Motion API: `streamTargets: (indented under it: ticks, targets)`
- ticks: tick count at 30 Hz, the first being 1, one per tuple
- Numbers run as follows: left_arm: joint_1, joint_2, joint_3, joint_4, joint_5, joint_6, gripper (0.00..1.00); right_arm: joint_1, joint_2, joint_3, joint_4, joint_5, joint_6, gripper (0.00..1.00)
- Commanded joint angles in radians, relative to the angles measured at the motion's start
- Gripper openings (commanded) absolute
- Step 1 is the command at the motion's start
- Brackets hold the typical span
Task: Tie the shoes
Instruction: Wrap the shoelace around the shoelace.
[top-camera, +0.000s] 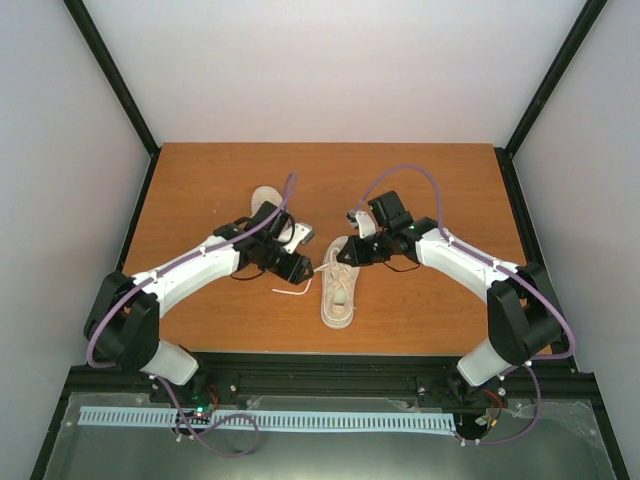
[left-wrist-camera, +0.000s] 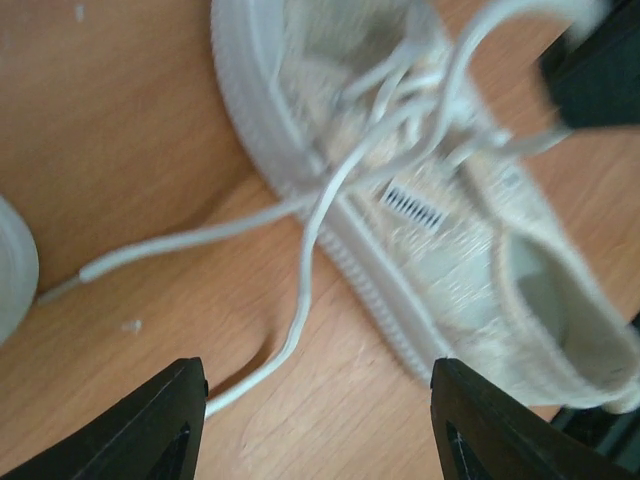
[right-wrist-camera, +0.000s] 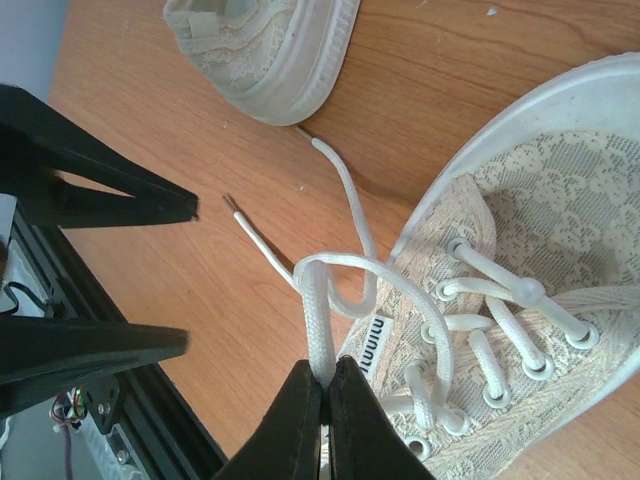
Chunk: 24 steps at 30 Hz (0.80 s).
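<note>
We judge the tying barely begun. The middle shoe, at the centre of the top view, has its lace threaded through the eyelets, but we see no bow on it. The second shoe sits at the upper left, partly behind the left arm, and looks untouched as far as we can tell.

The right gripper is clamped on a fold of the lace just beside the middle shoe, at the bottom centre of its own view, holding up a small loop. The left gripper has its fingers apart with nothing between them. A loose lace end lies on the table just ahead of it.

What is left, in our judgement, is the crossing, bow and tightening here, then all of the other shoe.

The top view shows both arms meeting over the middle shoe, but the lace is only a faint thread there. Only the right wrist view shows the pinch, the loop and the eyelets. The left wrist view adds the free lace ends trailing toward the lower left between the parted fingers
</note>
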Motion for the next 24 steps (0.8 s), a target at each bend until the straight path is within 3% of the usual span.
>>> streamTargets:
  ticks: [1,8,18,24]
  targets:
    - [-0.028,0.007,-0.062,0.014,-0.133,0.039,0.64,-0.005,0.014,0.017,0.009,-0.031,-0.020,0.03]
    - [-0.034,0.119,-0.016,-0.024,-0.189,0.116,0.56,-0.006,0.036,0.036,0.010,-0.049,-0.023,0.03]
    - [-0.045,0.192,-0.014,-0.046,-0.088,0.169,0.56,-0.006,0.042,0.030,0.019,-0.049,-0.018,0.03]
    - [-0.047,0.225,-0.022,-0.033,-0.152,0.155,0.54,-0.006,0.046,0.028,0.024,-0.055,-0.016,0.03]
